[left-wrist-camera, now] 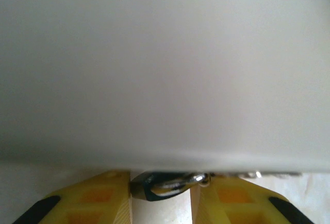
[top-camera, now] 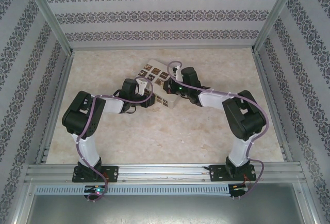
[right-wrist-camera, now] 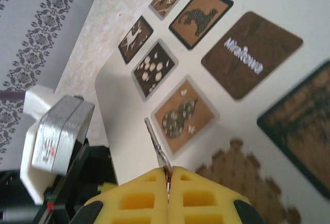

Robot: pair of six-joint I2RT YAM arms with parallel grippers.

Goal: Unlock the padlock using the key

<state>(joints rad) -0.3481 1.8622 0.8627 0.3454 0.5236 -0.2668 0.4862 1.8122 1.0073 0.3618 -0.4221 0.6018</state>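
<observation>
Your two arms meet at the cream box (top-camera: 154, 75), which lies just toward 12 o'clock from the middle of the marbled surface (top-camera: 154, 136) in the overhead view. Your left pincer (left-wrist-camera: 161, 180) sits at the box's 8 o'clock and is clenched on the padlock (left-wrist-camera: 147, 189). The dark blue body is wedged between the yellow fingers (left-wrist-camera: 111, 198), and the silvery shackle (left-wrist-camera: 180, 181) points toward 3 o'clock in the left wrist view. The padlock is held low, right at the foot of the box's plain side wall and just above the surface.

Your right pincer (right-wrist-camera: 169, 171) hangs over the box's 3 o'clock side, closed tight on the key (right-wrist-camera: 156, 142). The thin metal blade juts from the fingertips toward 11 o'clock in the right wrist view, above the box's top and beside one of the dark picture tiles (right-wrist-camera: 188, 108) (the one with a gourd shape). You cannot tell from these views whether the blade touches the box. Key and padlock are apart, with the box between them.
</observation>
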